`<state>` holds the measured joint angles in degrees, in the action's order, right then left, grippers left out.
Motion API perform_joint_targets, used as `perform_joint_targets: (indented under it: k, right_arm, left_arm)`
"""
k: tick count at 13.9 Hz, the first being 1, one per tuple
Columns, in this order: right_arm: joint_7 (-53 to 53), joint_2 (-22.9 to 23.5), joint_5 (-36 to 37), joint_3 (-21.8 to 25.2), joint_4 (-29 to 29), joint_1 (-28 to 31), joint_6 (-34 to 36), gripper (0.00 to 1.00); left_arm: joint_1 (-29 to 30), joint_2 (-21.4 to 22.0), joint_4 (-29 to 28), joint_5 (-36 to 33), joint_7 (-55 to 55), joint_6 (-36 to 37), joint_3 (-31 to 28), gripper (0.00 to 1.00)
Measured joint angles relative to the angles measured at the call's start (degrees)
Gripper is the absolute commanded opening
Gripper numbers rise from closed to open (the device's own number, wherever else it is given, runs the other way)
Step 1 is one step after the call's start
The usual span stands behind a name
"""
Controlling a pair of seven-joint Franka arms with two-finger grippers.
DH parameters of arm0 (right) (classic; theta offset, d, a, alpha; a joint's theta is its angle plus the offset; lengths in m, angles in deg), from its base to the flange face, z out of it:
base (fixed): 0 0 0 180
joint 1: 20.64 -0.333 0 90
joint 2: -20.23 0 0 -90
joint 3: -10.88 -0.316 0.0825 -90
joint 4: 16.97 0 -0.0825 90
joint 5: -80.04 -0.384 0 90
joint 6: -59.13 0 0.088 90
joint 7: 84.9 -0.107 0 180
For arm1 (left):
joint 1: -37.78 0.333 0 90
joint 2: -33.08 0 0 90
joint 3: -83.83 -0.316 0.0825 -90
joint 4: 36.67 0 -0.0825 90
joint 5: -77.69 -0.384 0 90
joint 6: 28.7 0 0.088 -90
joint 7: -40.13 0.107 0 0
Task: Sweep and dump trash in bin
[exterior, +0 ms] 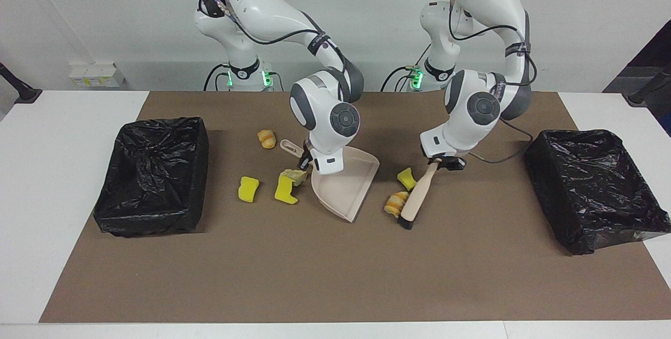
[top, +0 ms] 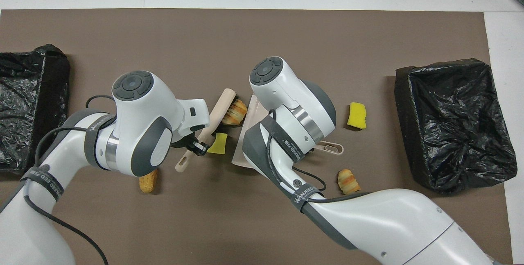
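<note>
Left gripper (exterior: 445,163) clamps the brush (exterior: 417,197) against a croissant (exterior: 394,204); right gripper (exterior: 304,160) grips the dustpan (exterior: 348,184) (overhead hides this grip).

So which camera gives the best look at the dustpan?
The facing view: the beige dustpan shows nearly whole there, tilted with its lip on the mat, the right gripper shut on its handle. In the overhead view the right arm hides most of the dustpan; only an edge and the handle's end show.

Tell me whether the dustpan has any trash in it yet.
Empty, as far as shows. The dustpan tray is bare in the facing view; the croissant piece and yellow sponge chunk lie just outside its mouth, against the brush.
</note>
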<state>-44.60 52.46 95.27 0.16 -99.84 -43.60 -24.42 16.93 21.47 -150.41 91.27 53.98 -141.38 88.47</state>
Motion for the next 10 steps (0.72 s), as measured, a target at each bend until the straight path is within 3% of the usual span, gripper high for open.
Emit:
perform_joint_targets:
  k: [5,10]
  right_arm:
    - [4.82,-0.40,2.11,-0.01,-0.17,-1.49,2.69,0.00]
    - [2.77,-1.37,4.92,-0.02,-1.89,-3.45,2.28,0.00]
  left_arm:
    - [0.28,3.69,-0.43,6.25,-7.92,0.47,-1.37,0.00]
    - [3.51,8.51,-0.60,-3.17,-30.71,7.89,-2.21,0.00]
